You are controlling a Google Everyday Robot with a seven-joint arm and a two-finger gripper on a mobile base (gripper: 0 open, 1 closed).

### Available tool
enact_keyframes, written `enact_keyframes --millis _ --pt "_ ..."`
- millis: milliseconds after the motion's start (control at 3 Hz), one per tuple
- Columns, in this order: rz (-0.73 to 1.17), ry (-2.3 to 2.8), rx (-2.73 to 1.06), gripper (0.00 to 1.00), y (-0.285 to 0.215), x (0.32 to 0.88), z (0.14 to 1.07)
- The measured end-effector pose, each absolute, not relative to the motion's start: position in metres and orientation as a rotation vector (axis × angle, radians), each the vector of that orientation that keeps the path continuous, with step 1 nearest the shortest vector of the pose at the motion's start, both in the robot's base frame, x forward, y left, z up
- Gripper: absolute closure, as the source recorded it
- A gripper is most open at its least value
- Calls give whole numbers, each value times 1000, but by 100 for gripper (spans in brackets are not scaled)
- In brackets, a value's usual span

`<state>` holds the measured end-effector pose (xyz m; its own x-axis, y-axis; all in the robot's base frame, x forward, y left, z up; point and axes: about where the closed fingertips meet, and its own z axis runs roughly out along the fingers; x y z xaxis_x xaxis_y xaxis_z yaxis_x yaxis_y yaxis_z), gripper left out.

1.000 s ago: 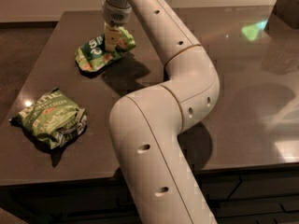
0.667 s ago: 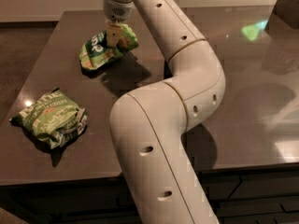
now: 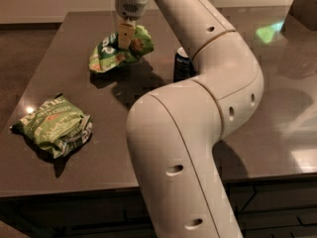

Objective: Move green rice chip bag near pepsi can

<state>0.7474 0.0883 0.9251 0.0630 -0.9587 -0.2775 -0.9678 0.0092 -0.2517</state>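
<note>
Aloft, gripper (image 3: 125, 37) on green chip bag (image 3: 106, 54)

High, close behind arm (image 3: 198, 113), gripper (image 3: 125, 37) upper-left

The arm (image 3: 218, 83) hides the right side of the blue can (image 3: 181, 66), whose lettering is too small to read. The gripper (image 3: 125, 41), over the table's far side, covers the middle of the green chip bag (image 3: 104, 53) it pinches.
</note>
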Motion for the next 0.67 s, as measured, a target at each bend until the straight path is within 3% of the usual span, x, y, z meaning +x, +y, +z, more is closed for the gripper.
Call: enact_keyframes --millis 667 --pt "123 2131 -1818 100 64 707 902"
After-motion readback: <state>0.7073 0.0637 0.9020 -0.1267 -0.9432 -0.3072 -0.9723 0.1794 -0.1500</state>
